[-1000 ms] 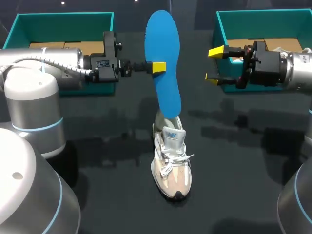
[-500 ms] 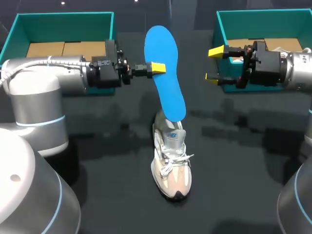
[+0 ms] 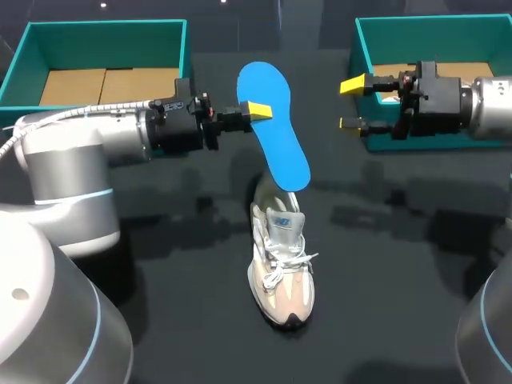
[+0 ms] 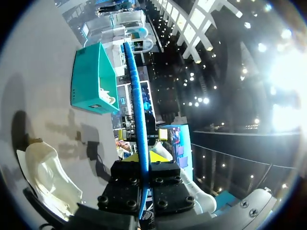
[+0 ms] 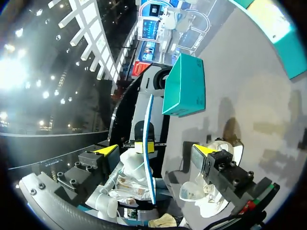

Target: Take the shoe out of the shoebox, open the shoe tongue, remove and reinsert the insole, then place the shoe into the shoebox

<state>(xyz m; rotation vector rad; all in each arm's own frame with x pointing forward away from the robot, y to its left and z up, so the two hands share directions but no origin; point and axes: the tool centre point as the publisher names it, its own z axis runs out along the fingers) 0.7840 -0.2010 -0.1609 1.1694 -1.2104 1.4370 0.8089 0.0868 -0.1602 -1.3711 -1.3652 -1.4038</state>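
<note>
The blue insole (image 3: 276, 128) hangs tilted above the table, and my left gripper (image 3: 258, 110) is shut on its edge near the upper end. Its lower end is over the heel opening of the white and beige shoe (image 3: 282, 264), which stands upright mid-table; contact cannot be made out. In the left wrist view the insole (image 4: 136, 105) runs edge-on out from between the yellow tips (image 4: 143, 158), with the shoe (image 4: 48, 177) off to one side. My right gripper (image 3: 352, 102) is open and empty, to the right of the insole. From the right wrist the insole (image 5: 149, 143) appears edge-on ahead.
A teal shoebox (image 3: 104, 28) with a cardboard floor stands at the back left, behind my left arm. A second teal box (image 3: 432, 24) stands at the back right, behind my right gripper. Dark tabletop (image 3: 160, 280) surrounds the shoe.
My left arm has swung, tilting the insole so its lower end moved right, over the shoe's heel. The right gripper stayed in place and stayed open.
</note>
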